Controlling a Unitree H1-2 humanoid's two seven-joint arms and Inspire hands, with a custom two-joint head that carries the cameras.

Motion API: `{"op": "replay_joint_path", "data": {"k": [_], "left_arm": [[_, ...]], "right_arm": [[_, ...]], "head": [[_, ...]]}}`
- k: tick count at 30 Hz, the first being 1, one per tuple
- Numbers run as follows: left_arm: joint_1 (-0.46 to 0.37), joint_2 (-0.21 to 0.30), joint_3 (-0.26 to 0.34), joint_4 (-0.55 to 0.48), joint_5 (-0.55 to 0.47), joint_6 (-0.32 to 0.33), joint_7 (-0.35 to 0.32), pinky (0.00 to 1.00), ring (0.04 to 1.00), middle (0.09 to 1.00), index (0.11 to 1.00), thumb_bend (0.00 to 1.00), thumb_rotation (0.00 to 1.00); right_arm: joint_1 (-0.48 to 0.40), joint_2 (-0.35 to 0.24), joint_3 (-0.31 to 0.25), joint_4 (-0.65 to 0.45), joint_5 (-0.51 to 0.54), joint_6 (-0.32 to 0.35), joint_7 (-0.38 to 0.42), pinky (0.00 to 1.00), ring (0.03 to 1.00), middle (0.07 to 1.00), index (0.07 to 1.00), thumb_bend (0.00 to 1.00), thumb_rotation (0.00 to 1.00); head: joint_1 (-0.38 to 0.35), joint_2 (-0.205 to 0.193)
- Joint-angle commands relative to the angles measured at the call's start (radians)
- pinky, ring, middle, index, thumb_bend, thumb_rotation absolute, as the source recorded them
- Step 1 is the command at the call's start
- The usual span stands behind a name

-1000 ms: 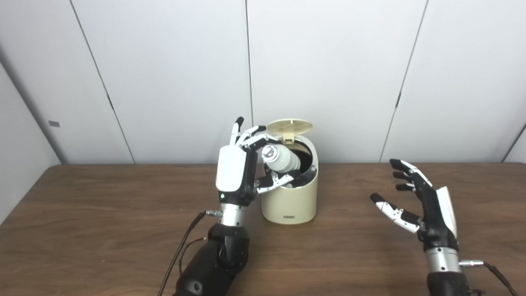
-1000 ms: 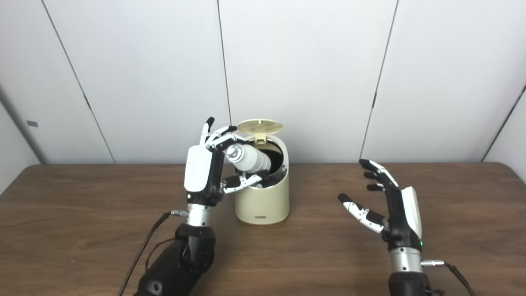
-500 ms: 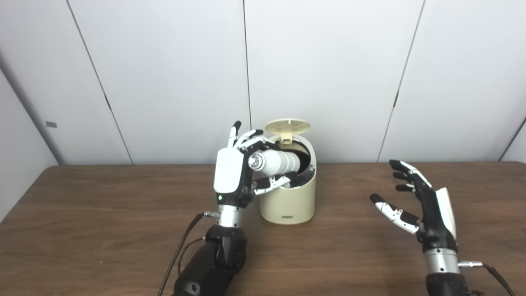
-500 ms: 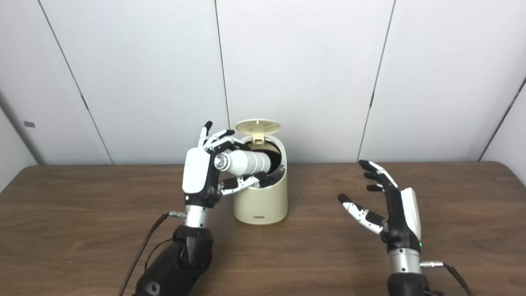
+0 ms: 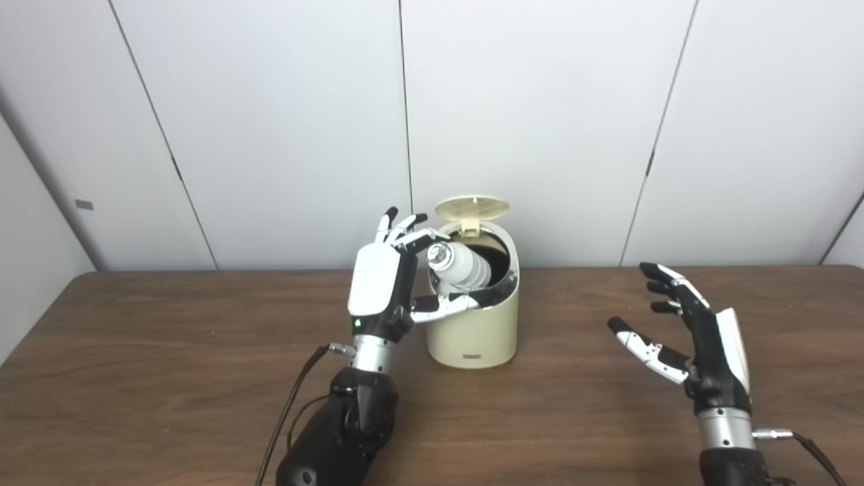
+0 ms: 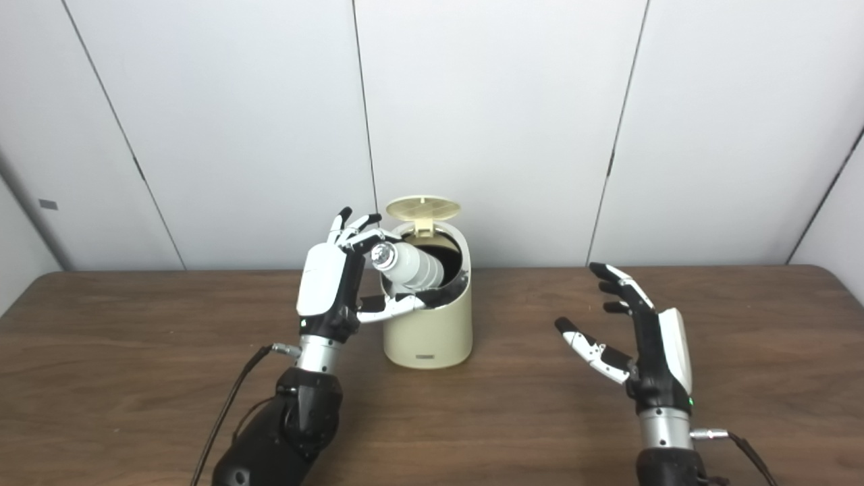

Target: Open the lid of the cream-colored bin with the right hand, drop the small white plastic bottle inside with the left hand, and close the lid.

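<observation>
The cream-colored bin (image 5: 476, 331) stands mid-table with its round lid (image 5: 472, 206) hinged up at the back. The small white plastic bottle (image 5: 464, 264) leans in the bin's mouth, base down inside and silver cap pointing up-left. My left hand (image 5: 385, 287) is at the bin's left side. Its fingers (image 5: 405, 229) are spread by the cap and its thumb lies along the rim under the bottle, no longer clamping it. My right hand (image 5: 688, 331) hovers open over the table, well right of the bin, with nothing in it.
A brown wooden table (image 5: 169, 378) stretches to both sides, backed by a white panelled wall (image 5: 540, 101). A black cable (image 5: 290, 412) trails from the left wrist toward the front edge.
The bottle has tipped from level to base-down into the bin's mouth. My left hand has loosened, its fingers spreading, and shifted slightly left. The right hand has not moved.
</observation>
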Motion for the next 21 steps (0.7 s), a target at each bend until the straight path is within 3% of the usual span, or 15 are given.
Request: {"op": "replay_joint_path", "data": {"k": [1,8,17,21], "left_arm": [[-0.029,0.001,0.007,-0.021,0.009,0.010,0.010,1.00,0.847,0.539,0.548,1.00,0.80],[-0.033,-0.003,0.009,-0.012,0.003,0.002,0.020,1.00,0.831,0.481,0.548,1.00,0.77],[-0.029,-0.004,0.011,-0.030,-0.004,0.025,-0.009,1.00,0.843,0.536,0.556,1.00,0.81],[-0.024,-0.001,0.010,-0.047,-0.001,0.040,-0.025,1.00,0.842,0.540,0.562,1.00,0.92]], "right_arm": [[-0.028,-0.001,-0.006,-0.014,-0.002,-0.018,-0.016,0.68,0.790,0.816,0.782,0.38,0.27],[-0.026,-0.001,-0.005,-0.018,-0.001,-0.020,-0.015,0.67,0.783,0.812,0.785,0.38,0.29],[-0.027,0.001,-0.005,-0.015,0.000,-0.021,-0.017,0.66,0.782,0.814,0.785,0.38,0.27],[-0.027,0.002,-0.005,-0.017,0.001,-0.017,-0.016,0.66,0.776,0.811,0.788,0.38,0.26]], "head": [[0.000,0.000],[0.000,0.000],[0.000,-0.001],[0.000,-0.001]]}}
